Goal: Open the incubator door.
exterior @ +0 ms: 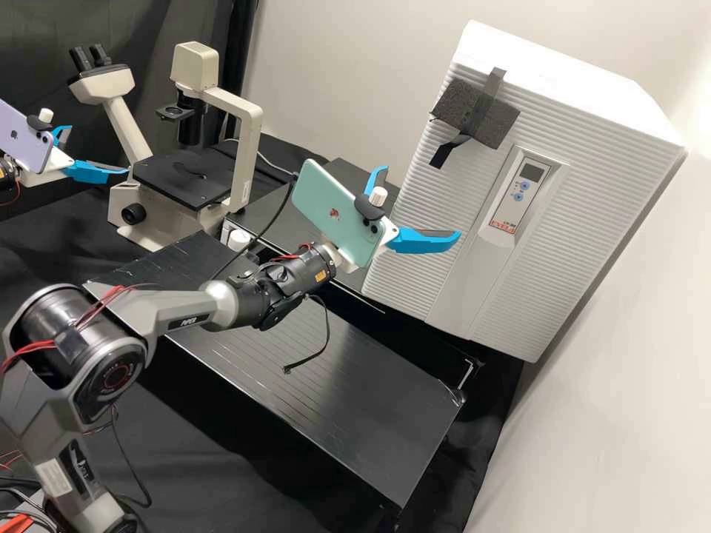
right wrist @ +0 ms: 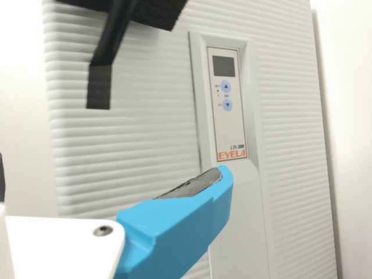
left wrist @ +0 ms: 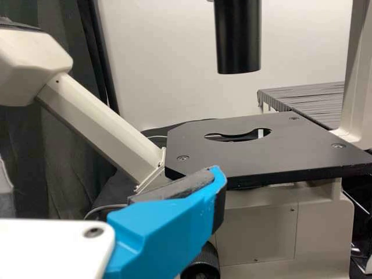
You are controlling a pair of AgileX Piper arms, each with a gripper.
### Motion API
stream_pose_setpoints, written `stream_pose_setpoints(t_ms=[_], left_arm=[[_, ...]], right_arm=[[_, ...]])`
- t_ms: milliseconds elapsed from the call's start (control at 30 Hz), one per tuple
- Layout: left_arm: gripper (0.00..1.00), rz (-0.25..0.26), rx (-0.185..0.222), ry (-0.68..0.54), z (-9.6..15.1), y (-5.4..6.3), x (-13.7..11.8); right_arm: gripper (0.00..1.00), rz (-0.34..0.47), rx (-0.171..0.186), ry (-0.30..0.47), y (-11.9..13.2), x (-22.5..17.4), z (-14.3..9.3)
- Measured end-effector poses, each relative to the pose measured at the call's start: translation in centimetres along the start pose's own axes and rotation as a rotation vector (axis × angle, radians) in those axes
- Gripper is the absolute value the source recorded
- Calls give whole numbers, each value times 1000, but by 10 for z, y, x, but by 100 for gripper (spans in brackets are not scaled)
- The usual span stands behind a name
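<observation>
Incubator (exterior: 563, 74): white box, stood at the right of the high view, against the pale wall.
Incubator door (exterior: 566, 229): ribbed front face of that box, shut.
Right arm (exterior: 178, 305): crossed the high view from lower left, ended in front of the door.
Black board (exterior: 355, 414): grooved, lay under that arm.
Microscope (exterior: 248, 148): cream, stood at the back left, black stage (exterior: 181, 179) on its base.
Right gripper (exterior: 422, 202): jaws wide, nothing between them. Sat by the door's side edge, in front of it; contact, can't tell. Right wrist view had one finger (right wrist: 186, 224) across the door front, near the panel.
Left gripper (exterior: 98, 149): jaws wide, nothing held. Hung at the left edge of the high view, near the microscope. Left wrist view had one blue finger in front of the stage; contact, can't tell.
Phones: mint one (exterior: 326, 207) on the right gripper's mount, lilac one (exterior: 26, 139) on the left's.
Control panel (exterior: 511, 200): narrow, set into the door, dark display over two blue buttons.
Foam pad (exterior: 452, 104): dark grey, fixed near the door's upper corner by black tape (exterior: 495, 85).
</observation>
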Motion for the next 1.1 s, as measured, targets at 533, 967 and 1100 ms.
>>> stream_pose_setpoints(t_ms=[533, 967, 1100], left_arm=[[100, 0, 0, 0, 0, 0, 0], [100, 0, 0, 0, 0, 0, 0], [100, 0, 0, 0, 0, 0, 0]], right_arm=[[100, -17, -12, -43, -5, 12, 4], [100, -15, -32, -48, -8, 22, 5], [100, -19, -42, -49, -11, 24, 4]])
